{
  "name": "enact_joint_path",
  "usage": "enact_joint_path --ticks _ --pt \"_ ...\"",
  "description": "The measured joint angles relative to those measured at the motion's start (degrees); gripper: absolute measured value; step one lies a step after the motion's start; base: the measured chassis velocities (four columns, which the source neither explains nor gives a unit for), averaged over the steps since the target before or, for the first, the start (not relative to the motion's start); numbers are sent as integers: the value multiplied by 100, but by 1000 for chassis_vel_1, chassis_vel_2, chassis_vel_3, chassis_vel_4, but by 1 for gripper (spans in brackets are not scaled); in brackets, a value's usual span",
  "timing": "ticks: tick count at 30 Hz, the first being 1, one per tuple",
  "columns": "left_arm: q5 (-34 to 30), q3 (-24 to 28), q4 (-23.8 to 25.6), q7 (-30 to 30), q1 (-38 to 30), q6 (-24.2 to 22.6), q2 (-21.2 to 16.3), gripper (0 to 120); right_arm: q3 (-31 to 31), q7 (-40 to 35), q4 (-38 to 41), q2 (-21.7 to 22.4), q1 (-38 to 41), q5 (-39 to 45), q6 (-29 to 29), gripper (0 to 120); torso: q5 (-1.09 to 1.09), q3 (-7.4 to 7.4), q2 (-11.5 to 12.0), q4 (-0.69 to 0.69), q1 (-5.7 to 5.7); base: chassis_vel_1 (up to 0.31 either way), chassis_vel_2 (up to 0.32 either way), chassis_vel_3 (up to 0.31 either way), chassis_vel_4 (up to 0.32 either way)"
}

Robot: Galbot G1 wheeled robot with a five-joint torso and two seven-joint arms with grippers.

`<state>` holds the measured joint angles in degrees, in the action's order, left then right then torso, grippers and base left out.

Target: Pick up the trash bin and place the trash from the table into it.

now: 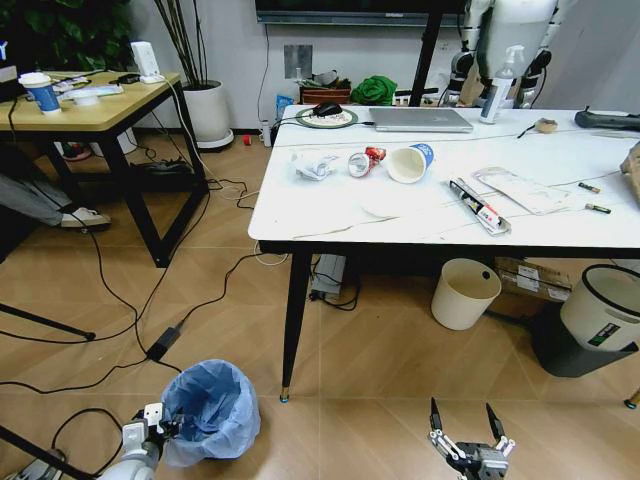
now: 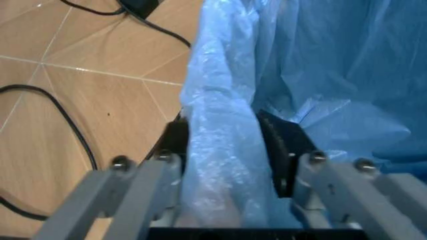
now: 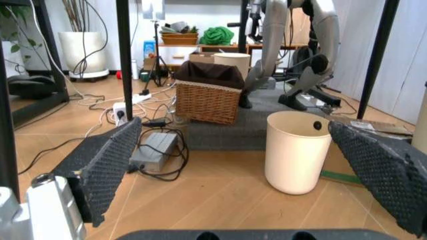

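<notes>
1. Closing on the rim of the trash bin (image 1: 208, 408), the left gripper (image 1: 160, 425) sits low at the robot's left, its fingers still closing around the bin's wall and the blue bag (image 2: 227, 150) folded over it; the left wrist view shows one finger outside the rim and the other inside
2. The bin is on the tan tiled floor (image 1: 350, 380), near the table's front left leg (image 1: 293, 325), with black cables (image 1: 110, 300) trailing beside it
3. The right gripper (image 1: 466, 425) hangs low at the robot's right with its fingers spread wide apart and nothing between them; its wrist view looks under the table toward a cream bucket (image 3: 295, 150) and a wicker basket (image 3: 207, 97)
4. On the table (image 1: 330, 220) the trash lies well apart from the bin: crumpled white paper (image 1: 317, 165), a crushed red-white can (image 1: 364, 160) just beside it, and a white-blue paper cup (image 1: 409, 162) on its side next to the can
5. Farther right on the tabletop lies a flat white packet (image 1: 520, 190), and a silver laptop (image 1: 420, 120) sits toward the far edge
</notes>
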<state>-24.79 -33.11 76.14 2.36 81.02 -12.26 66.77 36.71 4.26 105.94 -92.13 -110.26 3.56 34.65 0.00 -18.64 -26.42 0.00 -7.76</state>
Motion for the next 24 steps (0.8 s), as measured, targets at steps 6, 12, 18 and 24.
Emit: enact_joint_path --ticks 6,12,18,24 --pt "-32 -37 0 5 24 -83 -12 10 26 -1 24 0 -3 29 -21 100 0 0 -1 0 0 0 0 0 0" --pt "-112 -108 96 -35 86 -113 -33 0 18 -1 28 0 2 33 -38 100 -1 0 -1 -1 0 0 0 0 0" --pt "1 -248 297 -401 251 118 -85 0 -1 -1 48 0 1 16 -51 100 -3 -1 -1 1 -1 0 0 0 0" --pt "77 -379 1013 -866 638 460 -139 0 -17 1 80 0 -5 -31 -75 100 1 -1 -1 0 -1 0 0 0 0"
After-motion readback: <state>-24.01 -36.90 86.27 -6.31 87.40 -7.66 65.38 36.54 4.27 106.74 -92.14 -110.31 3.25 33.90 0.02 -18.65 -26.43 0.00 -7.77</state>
